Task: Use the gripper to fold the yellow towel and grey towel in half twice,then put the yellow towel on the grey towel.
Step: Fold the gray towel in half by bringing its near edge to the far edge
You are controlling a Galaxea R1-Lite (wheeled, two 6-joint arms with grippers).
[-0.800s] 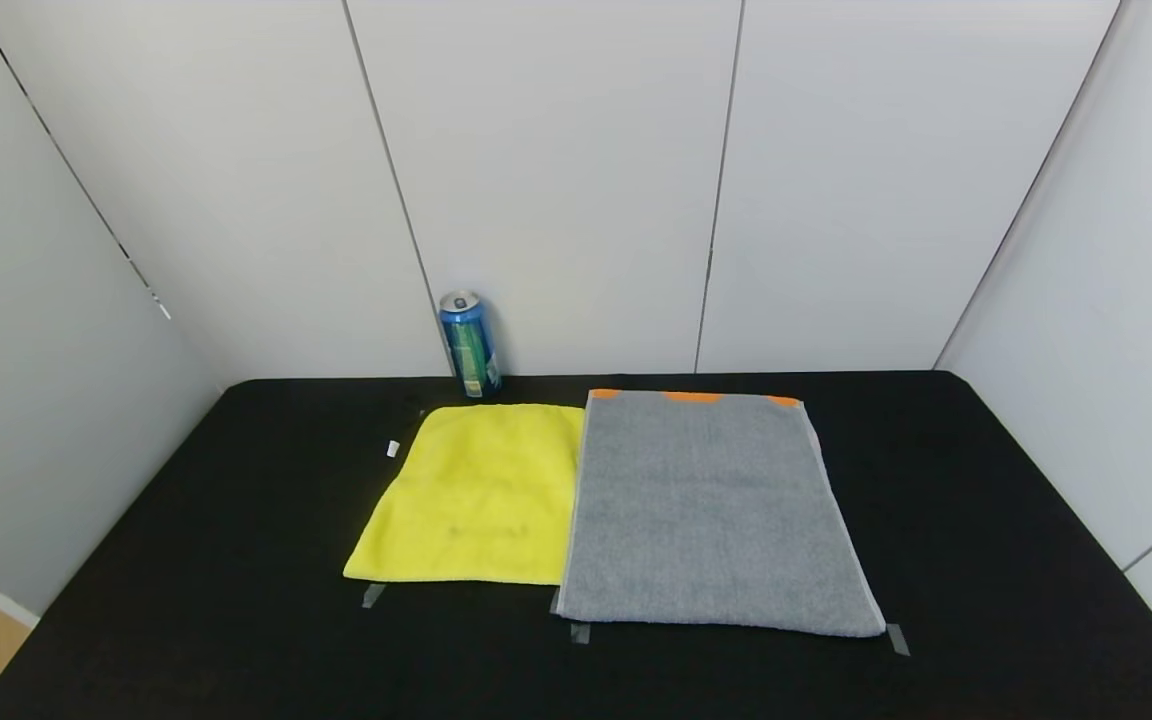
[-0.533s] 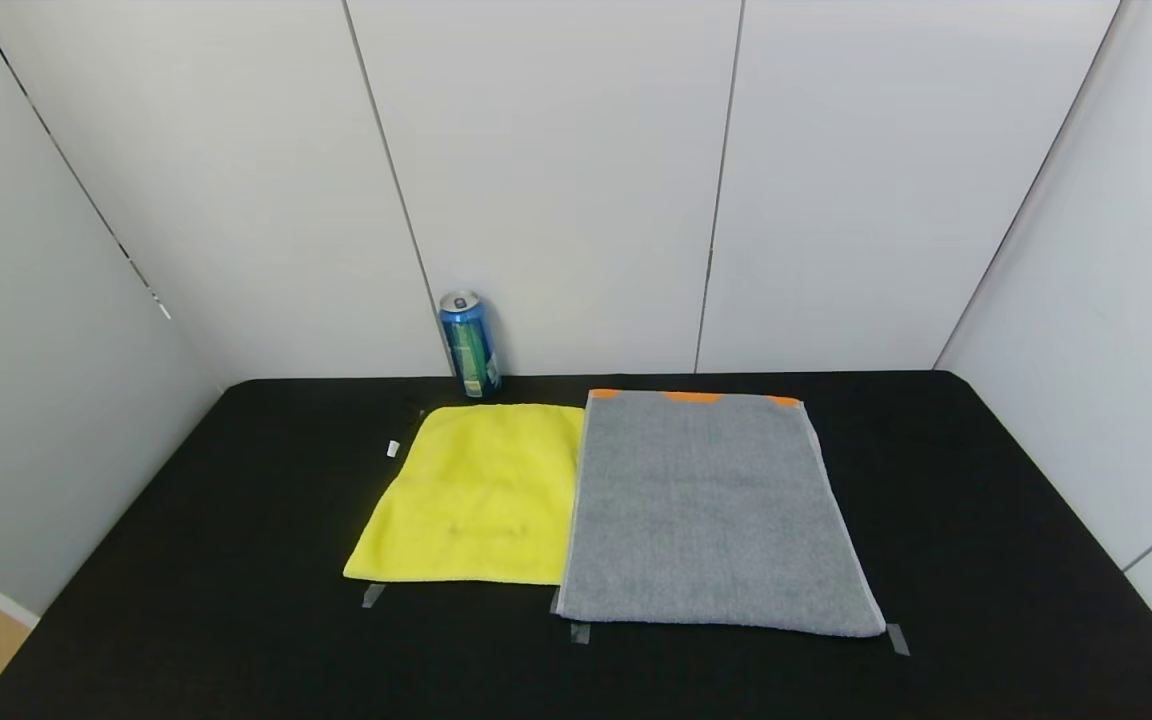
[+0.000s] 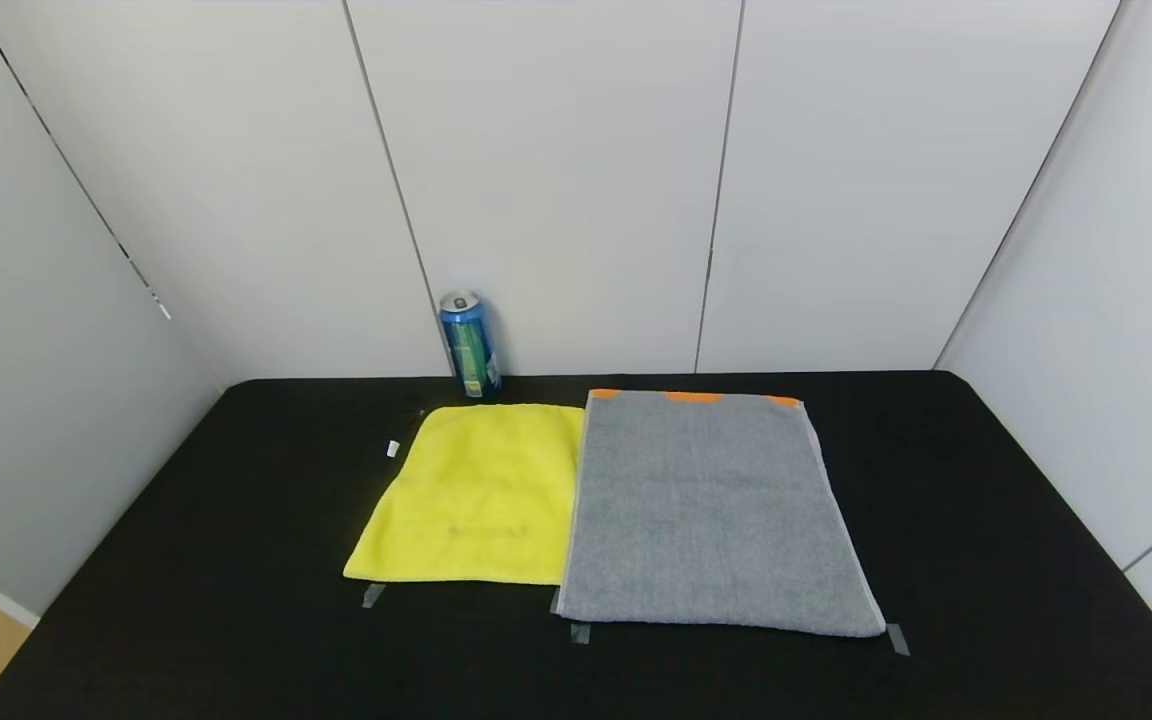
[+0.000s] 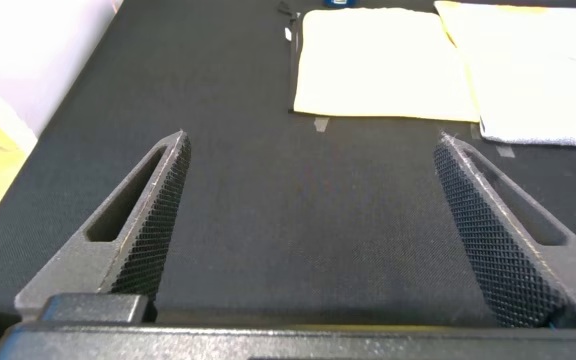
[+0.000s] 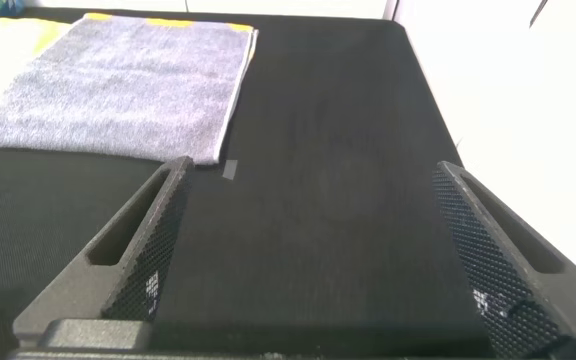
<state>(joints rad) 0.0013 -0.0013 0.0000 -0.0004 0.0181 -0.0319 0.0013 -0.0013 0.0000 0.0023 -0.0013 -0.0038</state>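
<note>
The yellow towel (image 3: pixel 476 495) lies flat on the black table, left of centre, with a small white tag (image 3: pixel 392 448) by its far left corner. The grey towel (image 3: pixel 708 512) lies flat beside it on the right, its edge overlapping the yellow one, with orange marks (image 3: pixel 693 397) at the far end. Neither arm shows in the head view. My left gripper (image 4: pixel 310 145) is open and empty over bare table, short of the yellow towel (image 4: pixel 383 62). My right gripper (image 5: pixel 310 170) is open and empty, near the grey towel's (image 5: pixel 128 85) near right corner.
A blue drink can (image 3: pixel 469 344) stands at the back against the white wall, just behind the yellow towel. Grey tape marks (image 3: pixel 897 638) sit on the black table (image 3: pixel 236 600) at the towels' near corners. White walls close in the back and both sides.
</note>
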